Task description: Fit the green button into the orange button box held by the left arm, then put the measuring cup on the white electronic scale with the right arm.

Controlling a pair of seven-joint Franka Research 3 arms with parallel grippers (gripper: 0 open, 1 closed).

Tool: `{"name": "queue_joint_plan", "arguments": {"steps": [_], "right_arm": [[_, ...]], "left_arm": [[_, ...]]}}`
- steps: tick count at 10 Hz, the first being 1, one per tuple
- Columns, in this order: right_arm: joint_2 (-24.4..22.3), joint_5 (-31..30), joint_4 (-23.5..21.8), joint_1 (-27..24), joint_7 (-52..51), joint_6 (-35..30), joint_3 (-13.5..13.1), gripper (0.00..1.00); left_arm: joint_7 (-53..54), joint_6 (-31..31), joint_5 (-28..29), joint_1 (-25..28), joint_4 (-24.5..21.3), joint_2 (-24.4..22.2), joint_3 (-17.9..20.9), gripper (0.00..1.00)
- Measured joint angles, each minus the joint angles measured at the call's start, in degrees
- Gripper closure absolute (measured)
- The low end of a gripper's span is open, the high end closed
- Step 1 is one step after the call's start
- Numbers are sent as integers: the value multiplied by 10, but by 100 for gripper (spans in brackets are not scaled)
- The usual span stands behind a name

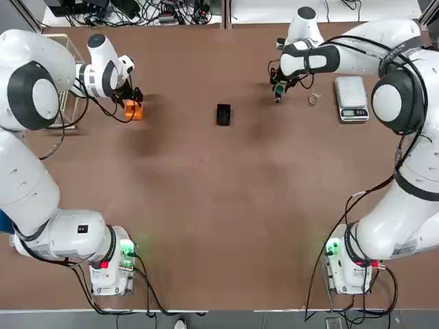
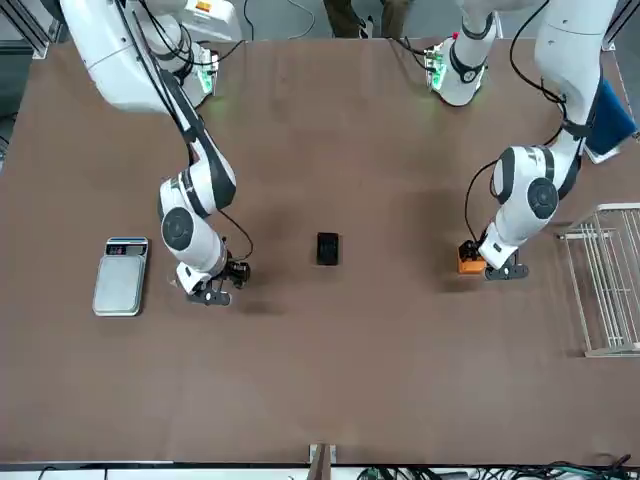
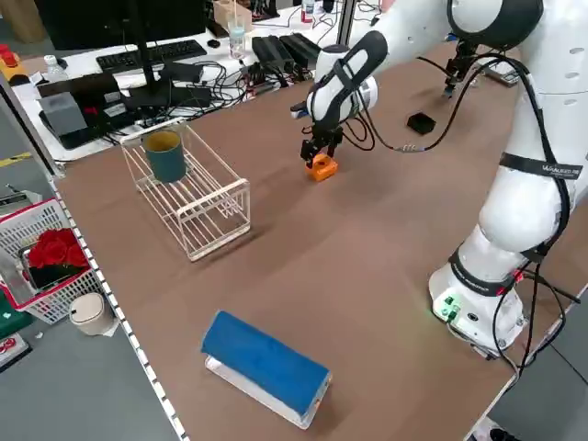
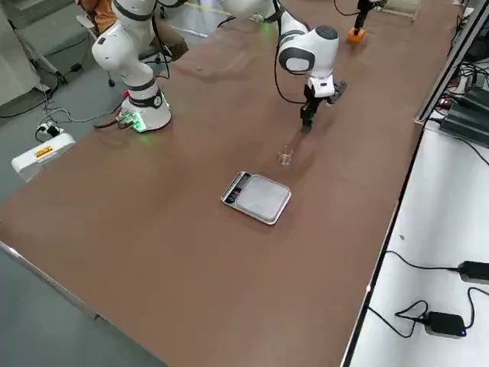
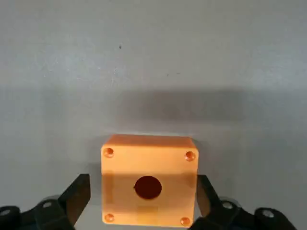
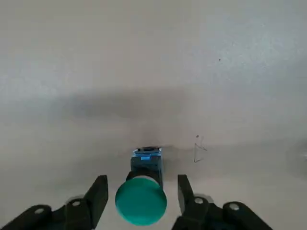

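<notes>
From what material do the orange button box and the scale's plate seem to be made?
The orange button box: likely moulded plastic, matte, even colour, with corner screw recesses. The white electronic scale: its plate looks like brushed metal with a silvery sheen, though it might be coated plastic.

The measuring cup (image 1: pixel 313 99) is too faint to resolve in the top view. The right wrist view's edge cuts off the fingers (image 6: pixel 98 194) beside the green button (image 6: pixel 141 201).

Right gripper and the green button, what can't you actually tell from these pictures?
- Contact: in the right wrist view the right gripper straddles the green button, but slim gaps remain; grip unclear.
- Button's base: partly hidden by its cap there.
- In the top view, the wrist hides most of the button.
- Measuring cup: too faint to read its markings.
</notes>
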Motion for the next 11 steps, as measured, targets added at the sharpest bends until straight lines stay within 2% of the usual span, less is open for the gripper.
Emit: {"name": "queue_joint_plan", "arguments": {"steps": [3,7,11], "right_arm": [[0,-5,-4,0,0,5,0,36],[0,-5,-5,0,1,6,0,52],[0,-6,-6,-1,1,6,0,59]], "left_arm": [[-1,0,0,-1,0,0,-2,2],[-2,1,0,-1,0,5,-3,2],[-2,2,0,-2,0,12,-3,2]]}}
